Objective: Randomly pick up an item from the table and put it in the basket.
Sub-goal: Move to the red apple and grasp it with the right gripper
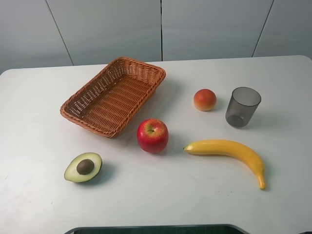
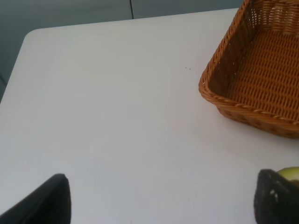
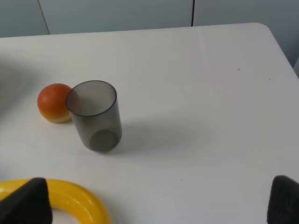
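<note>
A round red apple (image 1: 152, 135) with a yellowish patch at its stem dimple stands on the white table (image 1: 44, 122), just in front of the basket's near right corner. The orange-brown wicker basket (image 1: 78, 103) lies at the back left, empty; it also shows in the left wrist view (image 2: 219, 95). Neither arm shows in the exterior high view. My left gripper (image 2: 161, 198) is open and empty, its fingers (image 2: 49, 200) spread over bare table near the basket's corner. My right gripper (image 3: 156, 200) is open and empty, its fingers (image 3: 285, 198) wide apart above the table near the cup.
A halved avocado (image 1: 84, 167) lies front left; its edge shows in the left wrist view (image 2: 289, 173). A yellow banana (image 1: 229, 150) lies front right. A small orange-red fruit (image 1: 204, 99) and a smoky grey cup (image 1: 242, 107) stand at the back right.
</note>
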`<state>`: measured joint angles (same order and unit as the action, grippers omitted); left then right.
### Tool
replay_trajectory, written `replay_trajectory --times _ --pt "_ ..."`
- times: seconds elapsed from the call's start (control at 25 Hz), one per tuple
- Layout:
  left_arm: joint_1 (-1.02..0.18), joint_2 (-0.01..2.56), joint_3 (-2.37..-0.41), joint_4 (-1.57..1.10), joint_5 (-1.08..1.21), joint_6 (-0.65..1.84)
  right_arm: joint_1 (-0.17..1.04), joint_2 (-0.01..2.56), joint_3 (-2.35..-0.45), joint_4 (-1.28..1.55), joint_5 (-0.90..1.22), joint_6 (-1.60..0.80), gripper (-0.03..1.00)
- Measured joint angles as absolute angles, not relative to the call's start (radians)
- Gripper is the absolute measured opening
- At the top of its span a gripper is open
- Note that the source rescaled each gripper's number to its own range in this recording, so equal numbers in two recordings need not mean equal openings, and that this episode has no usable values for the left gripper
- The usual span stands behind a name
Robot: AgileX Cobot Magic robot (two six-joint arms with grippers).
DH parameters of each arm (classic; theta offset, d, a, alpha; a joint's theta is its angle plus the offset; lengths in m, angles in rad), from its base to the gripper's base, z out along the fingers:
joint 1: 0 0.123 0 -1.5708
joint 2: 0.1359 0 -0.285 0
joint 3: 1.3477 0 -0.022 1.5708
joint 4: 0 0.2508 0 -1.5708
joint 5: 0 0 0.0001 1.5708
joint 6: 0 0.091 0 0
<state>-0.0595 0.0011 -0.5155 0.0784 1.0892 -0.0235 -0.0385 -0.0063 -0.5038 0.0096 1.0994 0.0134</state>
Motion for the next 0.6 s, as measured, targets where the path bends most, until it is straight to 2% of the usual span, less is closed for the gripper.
replay_trajectory --times 0.6 --pt "-0.060 0.001 -0.515 0.078 1.089 -0.019 -0.038 -0.006 -0.504 0.010 1.099 0.013 1.00"
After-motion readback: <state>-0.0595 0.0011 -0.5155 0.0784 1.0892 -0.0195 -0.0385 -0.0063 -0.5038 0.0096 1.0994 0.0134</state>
